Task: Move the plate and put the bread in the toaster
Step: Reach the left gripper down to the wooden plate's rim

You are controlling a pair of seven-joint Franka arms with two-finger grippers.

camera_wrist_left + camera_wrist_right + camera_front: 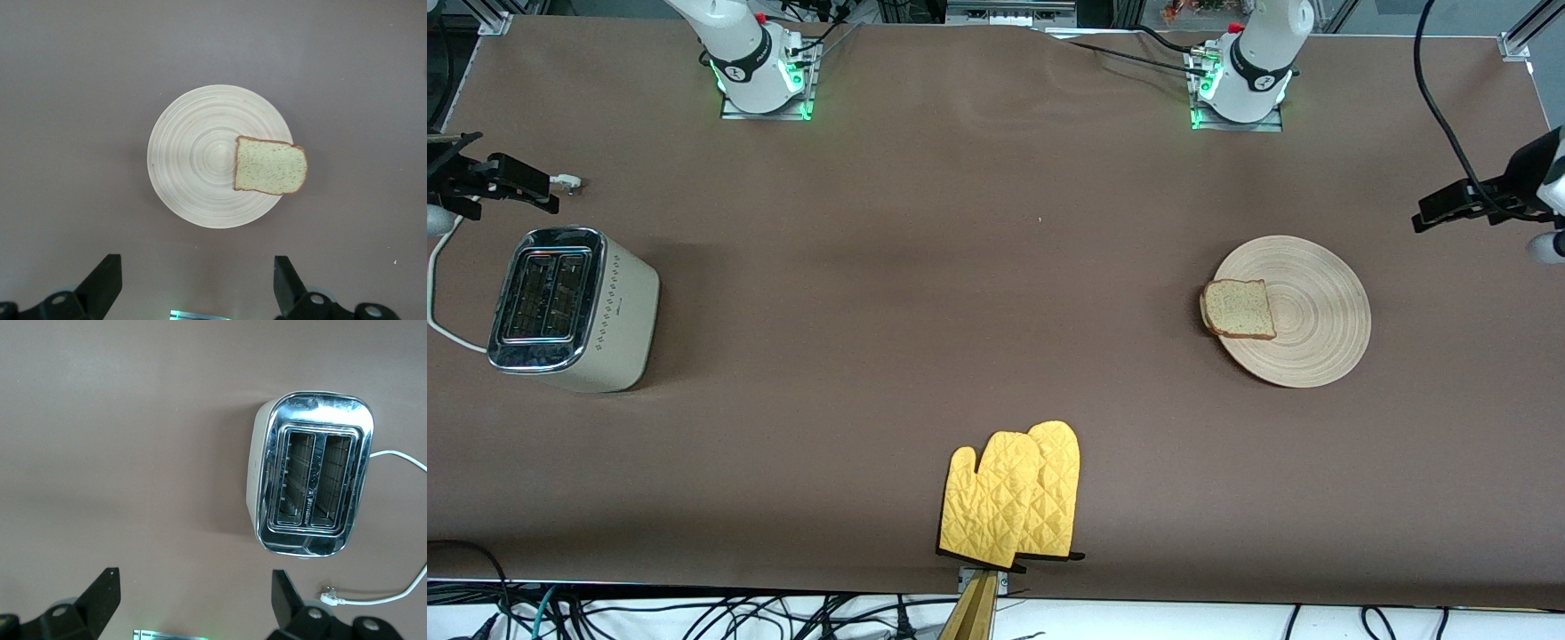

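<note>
At opposite ends of the surface (996,267), we hold the left gripper (193,283) over the plate (193,160) bearing the bread (270,167) and the right gripper (193,603) above the toaster (310,483), both wide open, empty, staged for pickup.

Glossy chrome-topped toaster (569,307); matt grooved wooden plate (1307,307).

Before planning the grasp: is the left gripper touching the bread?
Apart. In the left wrist view the open left gripper hovers above bare table, well clear of the bread on the plate.

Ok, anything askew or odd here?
Slightly: the bread hangs over the plate's rim toward the right arm's end, not centred. The toaster's cord lies unplugged. Both open tools hover high.
</note>
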